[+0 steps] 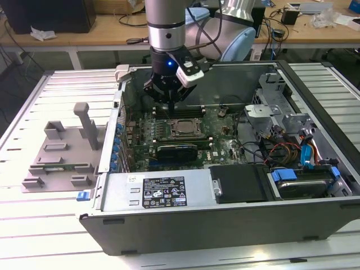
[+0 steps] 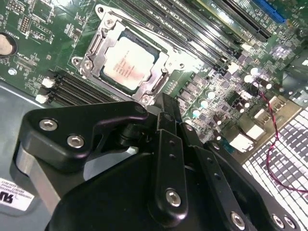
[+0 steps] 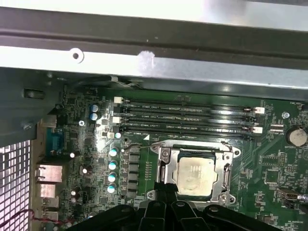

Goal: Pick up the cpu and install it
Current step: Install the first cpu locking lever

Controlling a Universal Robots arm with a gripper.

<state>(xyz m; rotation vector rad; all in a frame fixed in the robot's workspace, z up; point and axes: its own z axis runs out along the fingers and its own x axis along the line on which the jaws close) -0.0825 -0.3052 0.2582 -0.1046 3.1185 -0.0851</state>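
Observation:
The cpu lies flat in the motherboard socket inside the open computer case, its silvery top facing up. Both wrist views show the cpu seated within the metal socket frame. My gripper hangs just above the board, slightly behind the socket toward the case's back wall. Its black fingers come together at the socket's edge, and the gripper is shut with nothing between them.
A grey plastic tray with upright posts sits on the table at the exterior view's left. Inside the case are a long black card, a power supply, memory slots and drive bays with cables.

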